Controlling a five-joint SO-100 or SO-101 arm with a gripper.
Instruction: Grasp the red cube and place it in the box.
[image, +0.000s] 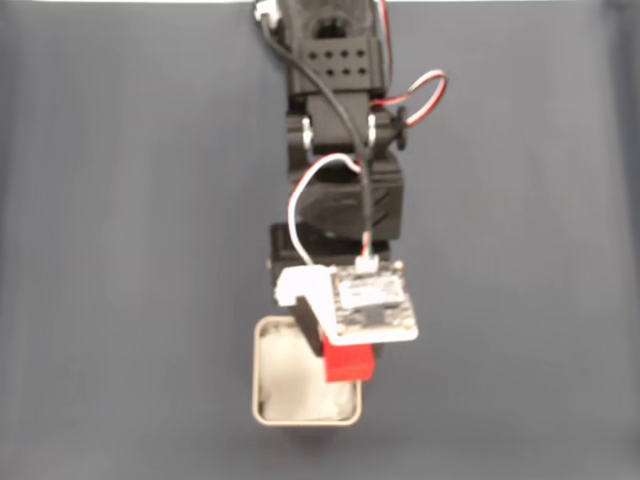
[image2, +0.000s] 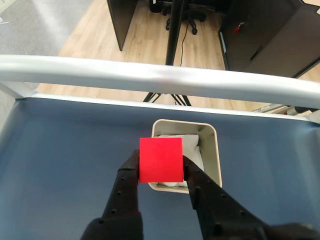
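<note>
Black two-finger gripper (image2: 161, 167), closed on the red cube (image2: 160, 160), one finger pressed against each side face. In the wrist view the cube is held clear of the dark blue table (image2: 65, 150), above the near edge of the box (image2: 212, 150), whose white lining shows behind it. In the fixed view the cube (image: 350, 362) pokes out from under the white circuit board (image: 372, 303) mounted on the wrist, overlapping the upper right corner of the box (image: 262, 400). A pale metal rail (image2: 150, 75) borders the table's far edge; beyond it lies wooden floor (image2: 145, 35).
</note>
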